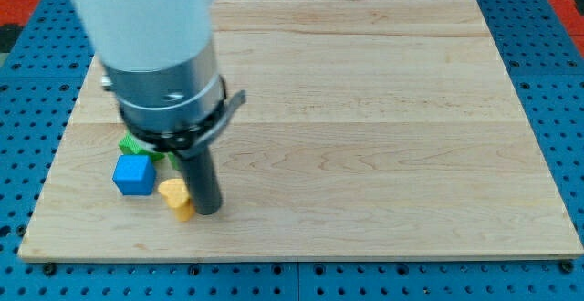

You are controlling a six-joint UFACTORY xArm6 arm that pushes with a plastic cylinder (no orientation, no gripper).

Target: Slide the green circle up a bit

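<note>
A green block [134, 145] shows only in part at the view's left, mostly hidden under the arm's grey body; its shape cannot be made out. A blue cube [133, 175] sits just below it. A yellow block [176, 197] lies to the right of the blue cube, near the board's bottom edge. My tip [207, 210] rests on the board touching the yellow block's right side, to the lower right of the green block.
The wooden board [365, 109] lies on a blue perforated table. The arm's white and grey body [160, 55] covers the board's upper left part and hides what lies under it.
</note>
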